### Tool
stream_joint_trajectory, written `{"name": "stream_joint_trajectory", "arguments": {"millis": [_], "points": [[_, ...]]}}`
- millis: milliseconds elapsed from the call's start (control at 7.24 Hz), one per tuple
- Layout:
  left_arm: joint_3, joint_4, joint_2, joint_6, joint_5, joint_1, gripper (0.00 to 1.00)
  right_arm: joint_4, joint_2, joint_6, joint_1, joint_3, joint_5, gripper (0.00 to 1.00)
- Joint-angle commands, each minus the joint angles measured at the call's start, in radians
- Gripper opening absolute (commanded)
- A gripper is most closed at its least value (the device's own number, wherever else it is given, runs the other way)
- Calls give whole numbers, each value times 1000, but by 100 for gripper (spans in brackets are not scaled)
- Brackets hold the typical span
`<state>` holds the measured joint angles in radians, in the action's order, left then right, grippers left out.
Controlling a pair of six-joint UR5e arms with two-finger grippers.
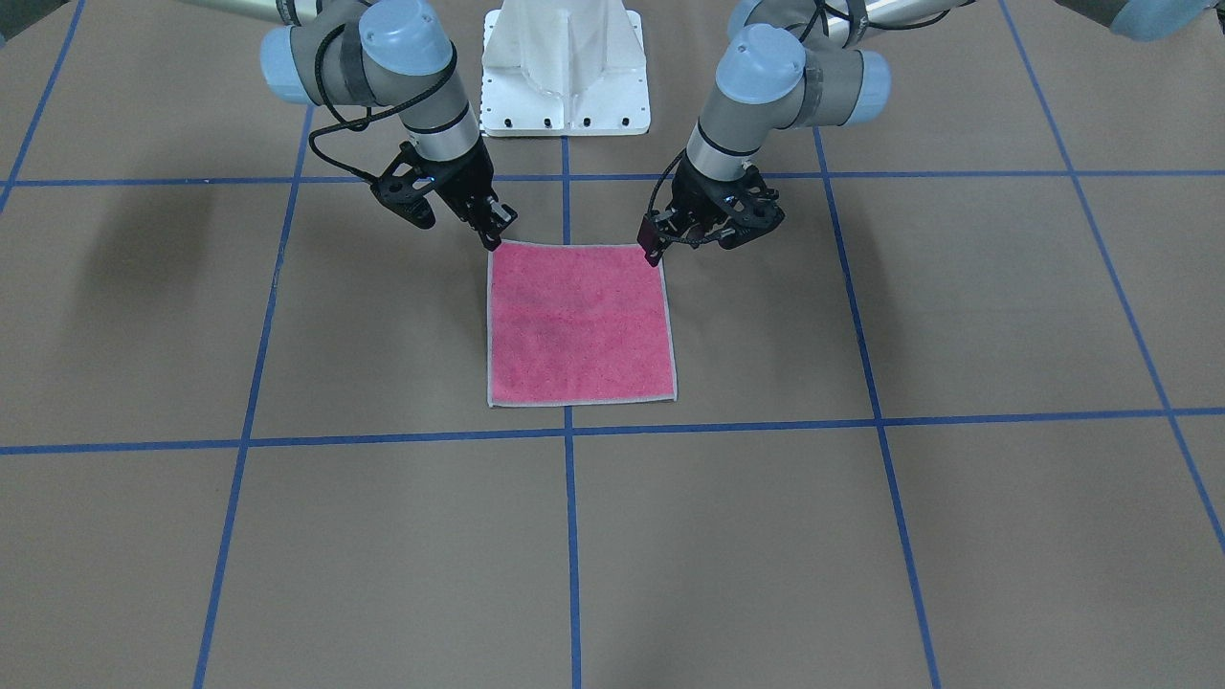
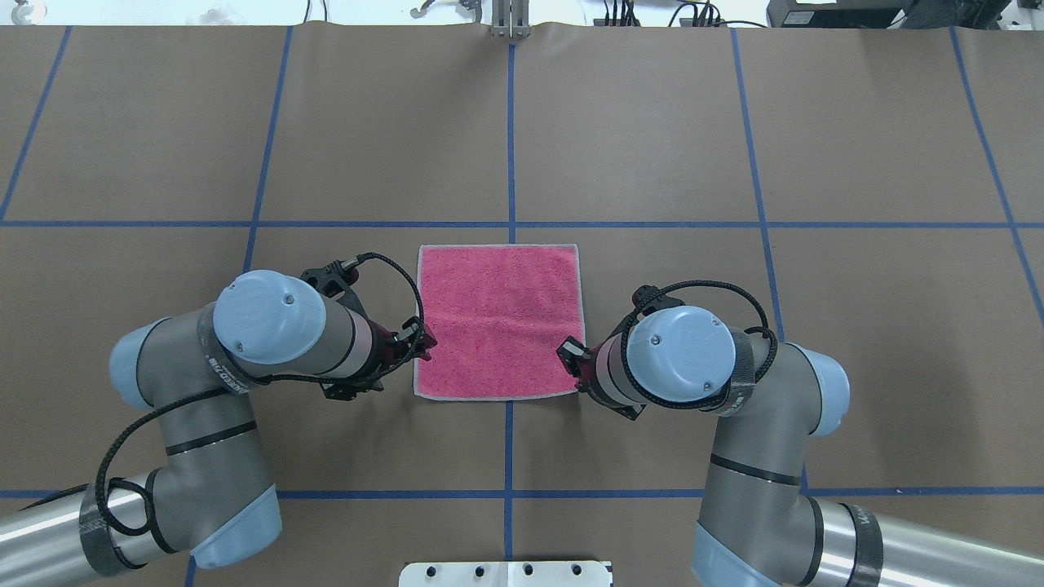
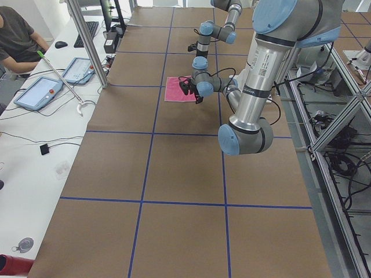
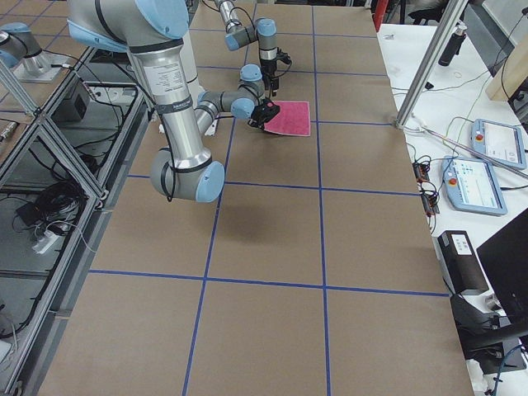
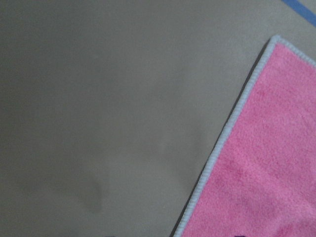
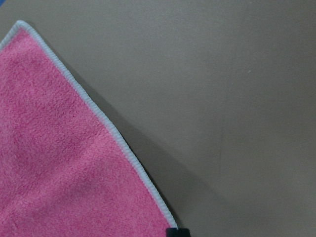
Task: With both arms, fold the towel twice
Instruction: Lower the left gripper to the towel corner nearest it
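Observation:
The towel [image 1: 580,322] [image 2: 499,322] lies spread on the brown table with its pink face up and a light grey hem around it. My left gripper [image 1: 654,251] [image 2: 420,346] is still open, closing on one of the two towel corners nearest the robot. My right gripper [image 1: 495,237] [image 2: 568,355] is shut on the other. In both wrist views the hem of the towel [image 5: 266,163] [image 6: 59,148] casts a thin shadow that widens toward the fingers, so the held corner sits slightly off the table. The grey underside is hidden.
The white pedestal base [image 1: 565,67] [image 2: 506,573] stands just behind the grippers. Blue tape lines [image 1: 570,536] grid the brown table [image 2: 734,122]. In the left side view a person [image 3: 17,35] sits at a bench with tablets beyond the far edge.

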<state>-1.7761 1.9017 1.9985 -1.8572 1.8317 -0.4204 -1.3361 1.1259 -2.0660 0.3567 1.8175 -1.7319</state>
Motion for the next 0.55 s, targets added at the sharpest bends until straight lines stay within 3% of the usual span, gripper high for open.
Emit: {"name": "stream_joint_trajectory", "arguments": {"millis": [0,138,414], "points": [[4,0,0,-8,-2,20,44,0,0,0,-2,0,0,0],[4,0,0,-8,-2,23,39,0,0,0,-2,0,0,0],[7,0,6,-7,-2,31,39,0,0,0,-4,0,0,0]]}}
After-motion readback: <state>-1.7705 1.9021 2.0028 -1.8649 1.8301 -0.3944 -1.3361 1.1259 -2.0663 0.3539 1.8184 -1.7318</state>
